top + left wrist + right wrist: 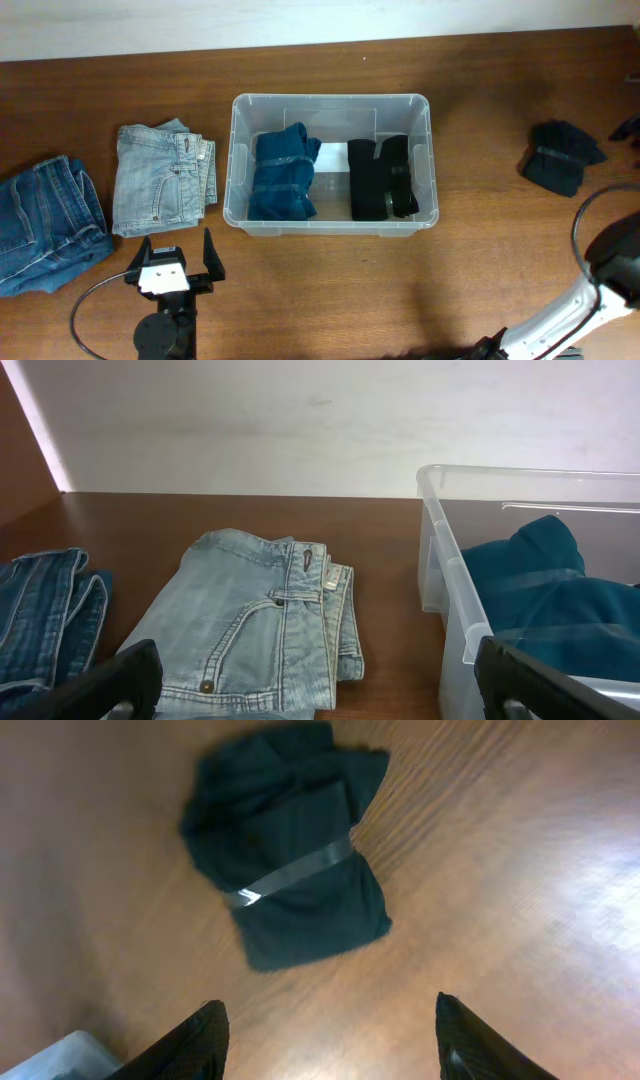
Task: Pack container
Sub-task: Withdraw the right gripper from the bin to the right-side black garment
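Note:
The clear container (pixel 330 97) stands mid-table with a white label (pixel 332 157) on its base. It holds a folded dark blue garment (pixel 283 172) on the left and a folded black garment (pixel 380 178) on the right. My left gripper (pixel 170 262) is open and empty, near the table's front, just in front of folded light blue jeans (pixel 160 180). In the left wrist view its fingers (pixel 320 685) frame the jeans (pixel 250 620) and the container's wall (pixel 450 570). My right gripper (pixel 330 1035) is open and empty above the table, short of a black taped bundle (pixel 285 860).
Dark blue jeans (pixel 45 222) lie at the far left edge, also in the left wrist view (pixel 40 610). The black bundle (pixel 560 155) lies right of the container. The right arm (pixel 610 270) is at the front right corner. A pale wall runs behind the table.

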You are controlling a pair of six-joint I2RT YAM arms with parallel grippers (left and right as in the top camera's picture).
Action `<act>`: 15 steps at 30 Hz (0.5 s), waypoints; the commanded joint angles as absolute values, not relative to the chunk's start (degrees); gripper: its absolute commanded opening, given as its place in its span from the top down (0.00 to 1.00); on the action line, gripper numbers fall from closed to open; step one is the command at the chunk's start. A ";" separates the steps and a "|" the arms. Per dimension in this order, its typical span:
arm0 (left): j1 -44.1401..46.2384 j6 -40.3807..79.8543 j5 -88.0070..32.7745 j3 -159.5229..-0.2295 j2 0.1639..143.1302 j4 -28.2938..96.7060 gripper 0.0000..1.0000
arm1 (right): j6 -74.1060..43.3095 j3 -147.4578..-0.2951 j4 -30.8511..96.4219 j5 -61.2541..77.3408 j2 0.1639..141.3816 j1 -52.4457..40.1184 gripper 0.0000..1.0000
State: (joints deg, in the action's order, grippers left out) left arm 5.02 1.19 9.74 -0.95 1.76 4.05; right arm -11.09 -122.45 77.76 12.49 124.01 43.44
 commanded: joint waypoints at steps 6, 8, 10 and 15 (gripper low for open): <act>4.73 1.74 10.33 -0.56 1.65 3.86 0.01 | -2.70 -123.00 75.99 23.79 138.10 43.57 0.27; 4.73 1.74 10.35 -0.56 1.65 3.86 0.01 | -2.26 -123.00 75.57 23.79 139.31 43.57 0.25; 4.73 1.74 10.33 -0.56 1.65 3.86 0.00 | -2.09 -123.00 74.87 23.79 140.18 43.57 0.21; 4.73 1.74 10.35 -0.56 1.65 3.86 0.00 | -1.63 -123.00 73.41 23.33 140.64 43.57 0.15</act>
State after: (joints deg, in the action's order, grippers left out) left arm 5.02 1.19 9.74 -0.95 1.76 4.05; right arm -2.96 -122.45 73.80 22.24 140.22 43.53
